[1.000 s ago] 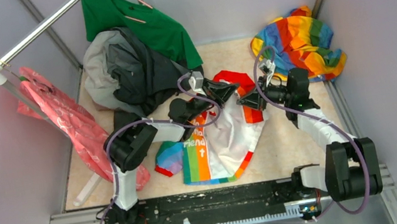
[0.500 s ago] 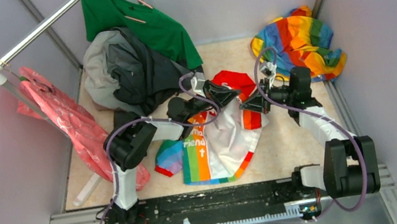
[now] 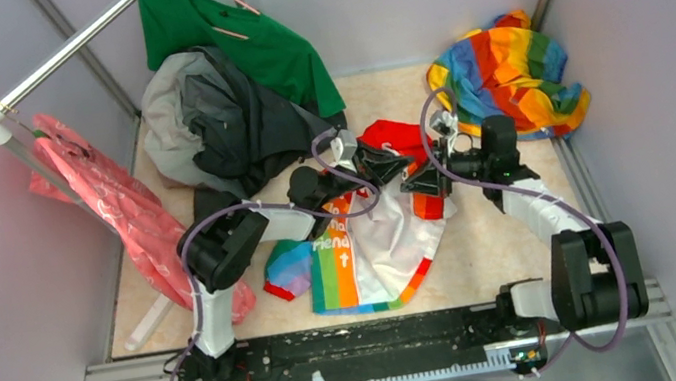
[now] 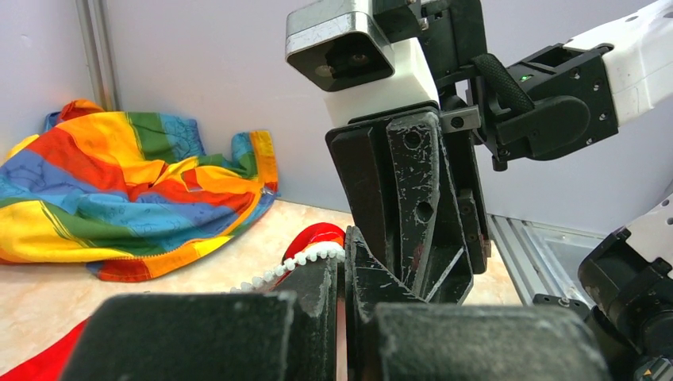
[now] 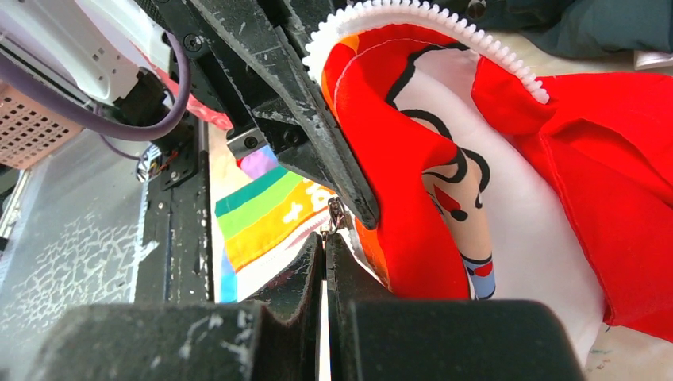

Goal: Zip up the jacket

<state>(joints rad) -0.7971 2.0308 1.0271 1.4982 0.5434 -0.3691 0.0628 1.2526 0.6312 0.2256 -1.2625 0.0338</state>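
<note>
Clamping the jacket (image 3: 378,245), left gripper (image 4: 343,266) and right gripper (image 5: 325,242) both have jaws pinched tight on its edge and the zipper pull, respectively.

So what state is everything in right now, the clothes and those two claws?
jacket: lying spread out, hood end lifted, zipper teeth apart there.
left gripper: shut on the jacket's front edge.
right gripper: shut, apparently pinching the zipper pull.
green shirt: on a pink hanger.
pink garment: hanging off the rack.
dark grey garment: crumpled in a heap.
rainbow cloth: bunched up.
</note>
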